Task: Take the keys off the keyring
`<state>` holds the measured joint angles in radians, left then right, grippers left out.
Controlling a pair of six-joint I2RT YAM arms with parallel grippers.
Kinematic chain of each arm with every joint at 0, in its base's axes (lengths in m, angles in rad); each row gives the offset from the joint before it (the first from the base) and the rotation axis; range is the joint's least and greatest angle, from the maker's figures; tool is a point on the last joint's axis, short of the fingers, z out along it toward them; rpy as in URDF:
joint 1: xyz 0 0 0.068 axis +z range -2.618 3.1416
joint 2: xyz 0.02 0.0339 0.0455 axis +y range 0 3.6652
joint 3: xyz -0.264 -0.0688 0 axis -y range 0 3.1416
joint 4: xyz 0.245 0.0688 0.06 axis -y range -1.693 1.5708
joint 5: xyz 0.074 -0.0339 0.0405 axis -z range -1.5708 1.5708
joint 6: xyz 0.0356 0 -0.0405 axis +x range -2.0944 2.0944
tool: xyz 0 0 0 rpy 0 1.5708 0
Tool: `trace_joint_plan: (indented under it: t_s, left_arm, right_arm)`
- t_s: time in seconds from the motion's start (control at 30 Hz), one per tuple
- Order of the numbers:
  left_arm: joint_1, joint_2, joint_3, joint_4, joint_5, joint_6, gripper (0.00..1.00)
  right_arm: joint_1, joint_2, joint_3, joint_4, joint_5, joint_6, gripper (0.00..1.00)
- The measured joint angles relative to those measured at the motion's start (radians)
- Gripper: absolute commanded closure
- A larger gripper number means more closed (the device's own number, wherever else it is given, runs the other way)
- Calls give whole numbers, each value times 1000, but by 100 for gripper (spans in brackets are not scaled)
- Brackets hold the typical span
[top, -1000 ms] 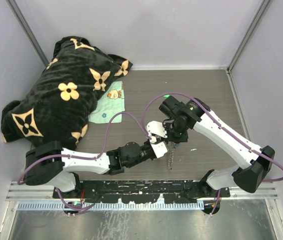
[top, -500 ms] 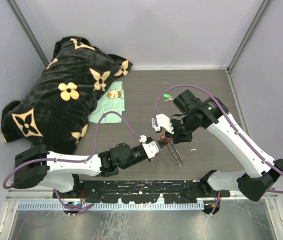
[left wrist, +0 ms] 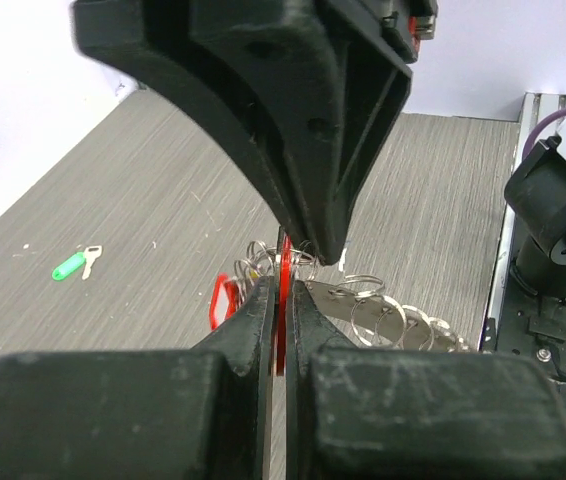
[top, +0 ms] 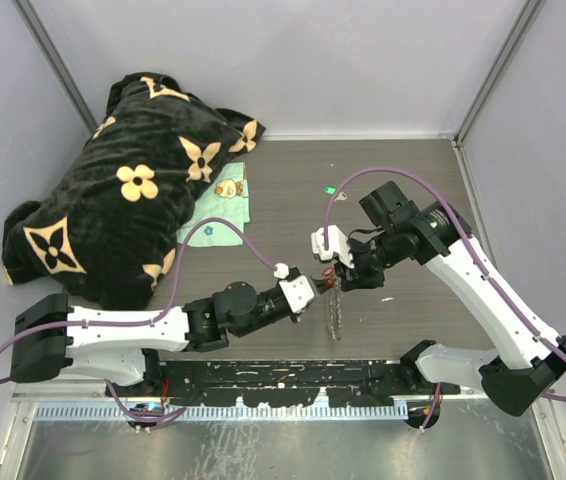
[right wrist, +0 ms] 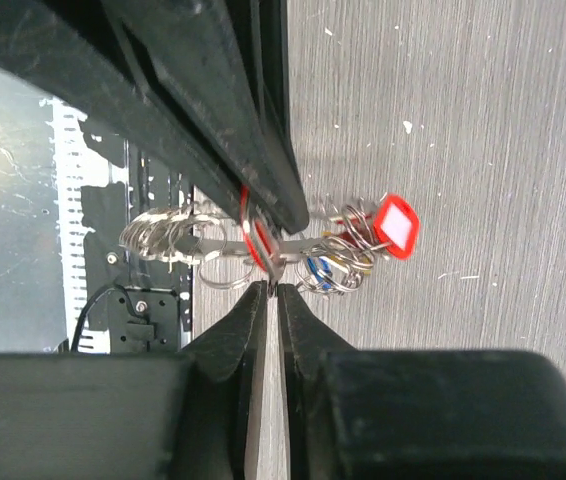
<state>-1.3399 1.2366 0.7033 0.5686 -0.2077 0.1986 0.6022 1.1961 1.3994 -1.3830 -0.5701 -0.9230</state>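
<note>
The left gripper [left wrist: 281, 288] is clamped flat on a red tag [left wrist: 282, 325], seen edge-on between its two fingers. That tag belongs to one of the keys on the keyring [left wrist: 383, 312], a string of linked silver rings held up off the table [top: 293, 170]. From the grip the rings stretch out sideways as a short chain.

The right gripper [right wrist: 271, 290] comes at the keyring from the opposite side. Its fingertips are almost nose to nose with the left ones and only a thin slit shows between them. They reach a ring or key blade at the bunch, but I cannot tell whether they actually pinch it.

A second red tag [right wrist: 398, 226] with a white face sticks out of the keyring on the side away from both grippers. A blue tag [right wrist: 313, 265] is tucked in among the rings just beside it.

A single green-tagged key [top: 330, 190] lies flat on the table, well apart from the keyring, on its far side. Farther left of the keyring lies a pale green cloth [top: 221, 212], and beyond that a black blanket with cream flowers [top: 133, 190] is heaped in the corner.
</note>
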Motion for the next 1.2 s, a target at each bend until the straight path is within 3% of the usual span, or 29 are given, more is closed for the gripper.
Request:
trace_joint_plan:
  t_s: [0.17,0.43,0.87,1.2]
  left_arm:
    - [0,-48,19,-63,-6,-3,100]
    - [0,-111,74,-175,5,-3,100]
    - [0,-150,135,-271,84,-14,100]
    - [0,-151,174,-290,130,-53,100]
  right_arm:
    - [-51,-48,-31,22,-66,-10,79]
    - [-156,-138,-80,96,-205,-14,62]
    - [-314,-301,-254,222,-562,-27,62]
    - [-350,-301,-283,253,-693,-63,62]
